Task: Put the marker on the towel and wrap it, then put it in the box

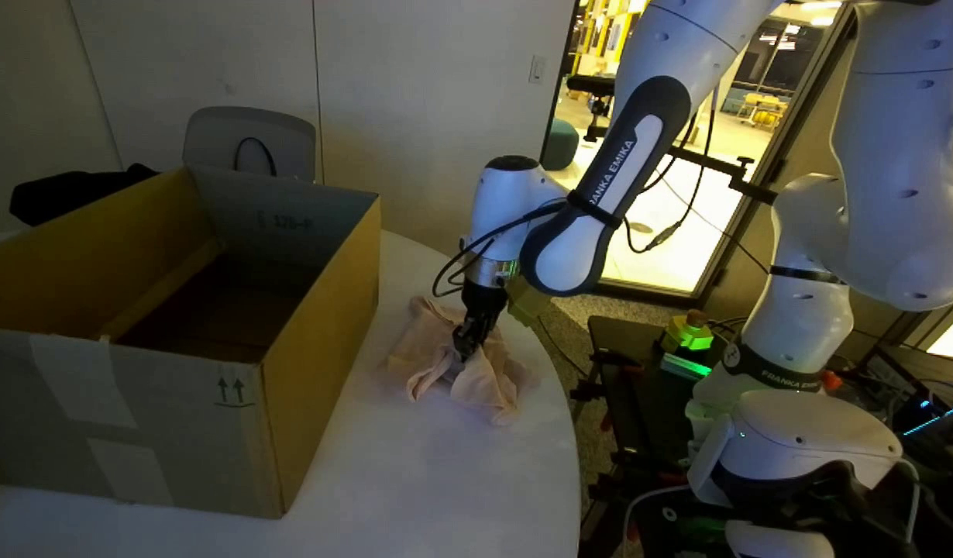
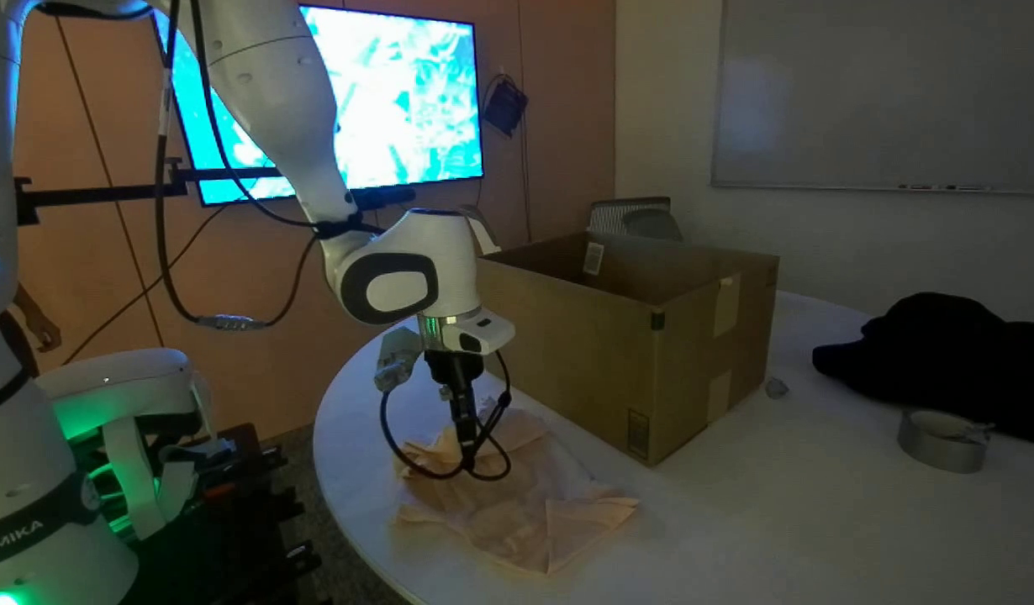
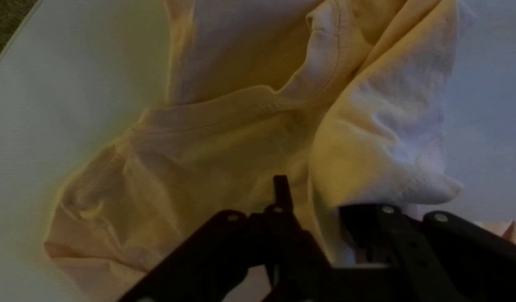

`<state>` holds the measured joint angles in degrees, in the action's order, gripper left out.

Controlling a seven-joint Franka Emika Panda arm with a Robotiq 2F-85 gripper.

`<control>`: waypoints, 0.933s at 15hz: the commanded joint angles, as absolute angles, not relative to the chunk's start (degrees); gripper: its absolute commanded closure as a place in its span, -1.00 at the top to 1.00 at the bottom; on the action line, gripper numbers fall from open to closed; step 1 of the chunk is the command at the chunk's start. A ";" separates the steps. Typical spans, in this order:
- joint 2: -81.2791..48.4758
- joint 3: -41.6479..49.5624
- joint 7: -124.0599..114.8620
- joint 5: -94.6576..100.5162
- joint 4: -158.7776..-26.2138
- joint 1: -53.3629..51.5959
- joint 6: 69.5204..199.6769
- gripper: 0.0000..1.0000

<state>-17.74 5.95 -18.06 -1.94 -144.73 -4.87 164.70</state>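
The pale pink-beige towel [image 1: 486, 387] lies crumpled on the white table in both exterior views, and its folds fill much of the wrist view [image 3: 224, 159]. My gripper [image 3: 316, 197] points down into it. Its fingers stand apart, with a raised fold of cloth loosely between them, so it is open. That fold covers the tip of the right-hand finger in the wrist view. Close beside the towel stands the brown cardboard box [image 1: 321, 364], open at the top; what shows of its inside is bare. The marker is hidden or out of view.
In an exterior view a black cloth item [image 2: 929, 361] and a roll of tape [image 2: 941, 441] lie on the table past the box. The curved table edge [image 1: 573, 434] runs close to the towel. A grey chair [image 1: 252, 139] stands behind the box.
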 commanded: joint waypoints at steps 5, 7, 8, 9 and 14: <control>-15.17 6.84 -13.69 -1.74 -144.83 -1.82 166.50 0.98; -14.74 7.52 -11.98 -1.80 -144.26 -0.41 165.99 1.00; -14.77 8.52 -11.77 -1.13 -143.86 -0.11 165.96 1.00; -14.85 8.73 -10.84 -1.26 -143.44 0.74 165.94 1.00; -18.47 8.36 -4.71 -2.40 -139.60 5.64 165.04 0.99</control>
